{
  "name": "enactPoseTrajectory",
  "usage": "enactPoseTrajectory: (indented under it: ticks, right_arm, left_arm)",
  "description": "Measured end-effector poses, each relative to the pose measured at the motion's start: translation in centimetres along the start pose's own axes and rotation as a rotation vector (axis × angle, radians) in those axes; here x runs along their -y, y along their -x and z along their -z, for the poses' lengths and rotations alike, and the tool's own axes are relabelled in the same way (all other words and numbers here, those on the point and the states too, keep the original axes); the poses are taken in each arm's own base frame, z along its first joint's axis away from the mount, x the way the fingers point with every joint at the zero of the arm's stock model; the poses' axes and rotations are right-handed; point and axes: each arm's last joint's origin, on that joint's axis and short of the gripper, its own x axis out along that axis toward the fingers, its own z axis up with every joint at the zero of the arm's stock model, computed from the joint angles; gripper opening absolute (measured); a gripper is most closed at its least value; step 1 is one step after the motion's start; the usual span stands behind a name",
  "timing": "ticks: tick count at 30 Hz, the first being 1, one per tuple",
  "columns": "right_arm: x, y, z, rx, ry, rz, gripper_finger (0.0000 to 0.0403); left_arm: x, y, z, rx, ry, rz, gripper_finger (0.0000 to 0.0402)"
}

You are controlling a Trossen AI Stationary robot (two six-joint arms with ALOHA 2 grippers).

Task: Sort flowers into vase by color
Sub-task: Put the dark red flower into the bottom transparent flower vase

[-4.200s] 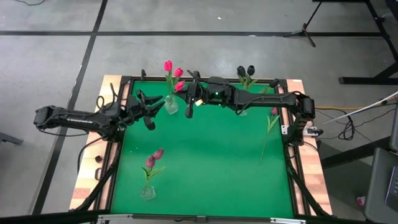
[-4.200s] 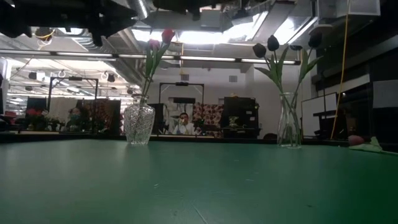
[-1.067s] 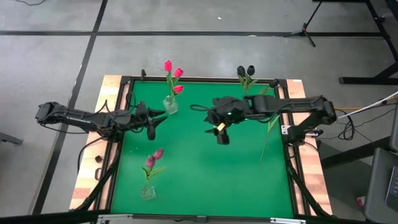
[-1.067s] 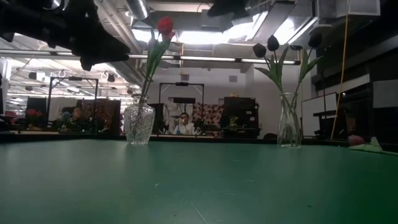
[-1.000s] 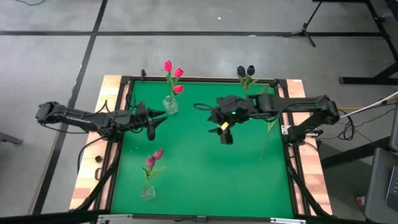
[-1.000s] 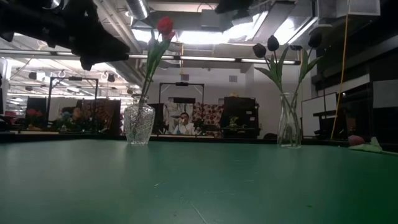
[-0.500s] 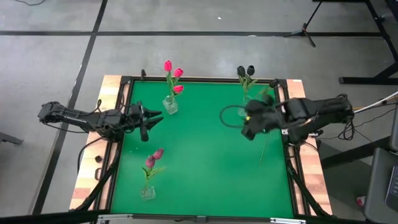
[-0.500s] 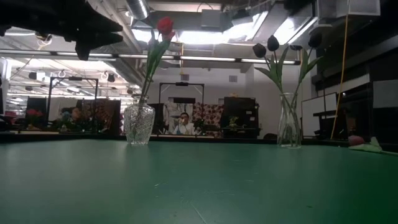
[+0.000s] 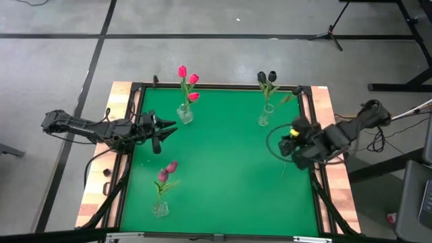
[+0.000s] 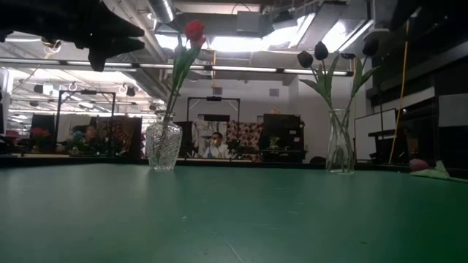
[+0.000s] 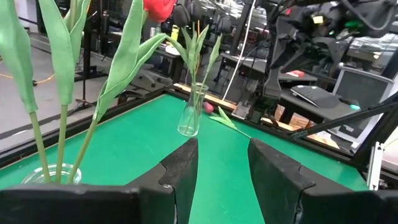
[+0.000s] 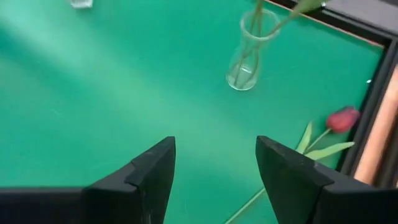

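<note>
Three pink-red flowers stand with their stems in a glass vase [image 9: 185, 113] at the far left. Three near-black flowers stand in a slim vase [image 9: 264, 119] at the far right. Two maroon-pink flowers stand in a vase [image 9: 160, 208] near the front left. One loose flower [image 12: 343, 118] lies flat on the mat by the right edge; the high view shows only its stem [image 9: 286, 167]. My left gripper [image 9: 166, 129] hovers open and level beside the pink-red vase. My right gripper [image 12: 214, 163] hangs open above the mat's right side, slanting down, near the loose flower.
The green mat [image 9: 223, 175] is bare across its middle and near right. A raised black frame and wooden border [image 9: 325, 101] run round it. A cable loop [image 9: 273, 143] hangs from my right arm. In the low view, a person [image 10: 214, 146] sits in the room beyond the table.
My right gripper has swung from the middle of the mat toward the table's right edge, rolling its wrist and tipping its open fingers downward, and now hangs over the loose flower's place. The vases have kept still, but the pink-red flowers' heads have shifted.
</note>
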Motion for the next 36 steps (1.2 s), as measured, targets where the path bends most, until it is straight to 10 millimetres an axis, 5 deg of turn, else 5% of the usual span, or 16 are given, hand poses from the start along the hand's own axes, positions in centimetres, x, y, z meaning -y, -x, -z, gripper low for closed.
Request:
enactPoseTrajectory:
  ticks: [5, 12, 26, 36]
  right_arm:
    - [3.6, 0.1, 1.1, -0.005, -0.153, -0.066, 0.0222]
    - [5.9, -3.0, 4.2, -0.101, -0.331, 0.043, 0.0222]
    - [3.9, -9.3, 9.4, -0.141, -0.488, 0.161, 0.0222]
    - [2.5, -12.8, 9.7, -0.075, -0.489, 0.388, 0.0222]
  left_arm:
    - [0.0, 0.0, 0.0, -0.001, 0.023, 0.000, 0.0137]
    - [0.0, 0.0, 0.0, -0.003, 0.024, -0.001, 0.0137]
    - [0.0, 0.0, 0.0, -0.002, 0.030, -0.001, 0.0137]
    - [0.0, 0.0, 0.0, -0.001, 0.050, -0.001, 0.0137]
